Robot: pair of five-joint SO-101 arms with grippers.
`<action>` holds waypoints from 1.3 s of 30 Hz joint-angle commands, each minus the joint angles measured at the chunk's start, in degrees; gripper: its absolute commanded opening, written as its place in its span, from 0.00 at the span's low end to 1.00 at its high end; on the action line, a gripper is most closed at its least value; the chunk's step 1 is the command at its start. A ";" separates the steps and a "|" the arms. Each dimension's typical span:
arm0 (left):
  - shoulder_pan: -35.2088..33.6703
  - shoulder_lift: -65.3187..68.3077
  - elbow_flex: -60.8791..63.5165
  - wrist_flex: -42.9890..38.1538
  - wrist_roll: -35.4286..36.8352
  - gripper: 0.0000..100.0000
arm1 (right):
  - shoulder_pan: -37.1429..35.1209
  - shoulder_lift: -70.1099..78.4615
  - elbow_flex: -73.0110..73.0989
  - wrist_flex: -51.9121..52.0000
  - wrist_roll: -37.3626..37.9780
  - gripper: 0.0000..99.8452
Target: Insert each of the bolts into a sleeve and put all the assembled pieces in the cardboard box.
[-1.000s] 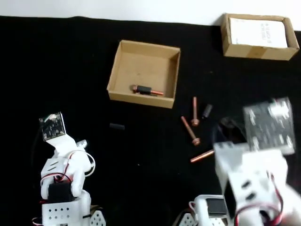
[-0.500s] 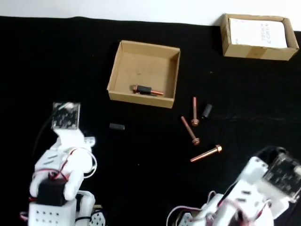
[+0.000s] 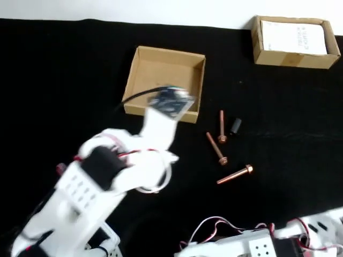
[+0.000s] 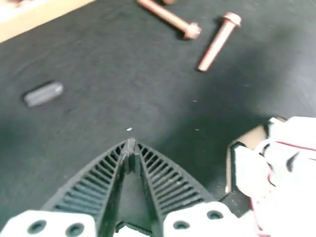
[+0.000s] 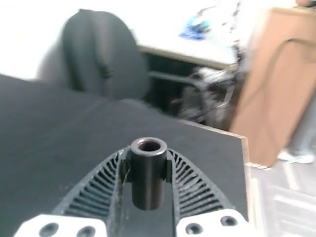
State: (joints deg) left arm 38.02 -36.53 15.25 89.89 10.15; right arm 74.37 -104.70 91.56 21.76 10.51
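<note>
Progress seems small, as I judge it. Three copper-coloured metal bolts lie bare on the black worktop beside the open brown cardboard box, and one short black cylindrical sleeve lies next to them. The right end effector grips a second black sleeve. The left end effector is closed and empty above the worktop, near a third sleeve. The left arm hides part of the box floor.

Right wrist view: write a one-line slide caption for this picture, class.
Right gripper shut on a black sleeve, its open end toward the camera, black table beyond.
</note>
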 commanded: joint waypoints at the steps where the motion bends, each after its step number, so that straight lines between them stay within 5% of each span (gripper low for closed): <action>1: 4.35 9.89 -6.55 0.00 0.00 0.01 | 6.99 -0.40 7.34 -18.77 0.09 0.01; 9: 11.03 33.80 -17.80 -5.19 -5.54 0.01 | 17.89 -0.40 12.00 -27.12 0.09 0.01; 23: 12.09 68.97 -48.31 -7.30 -5.71 0.05 | 19.30 -0.40 9.36 -27.21 0.18 0.01; 28: 12.44 75.65 -56.48 -7.21 -5.63 0.15 | 19.12 -0.40 9.27 -27.21 0.26 0.01; 39: 16.84 78.46 -58.33 -7.47 -5.63 0.16 | 19.03 -0.40 9.71 -27.21 0.26 0.01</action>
State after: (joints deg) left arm 53.58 42.59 -41.01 82.86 4.70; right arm 93.27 -104.70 95.16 -4.09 10.42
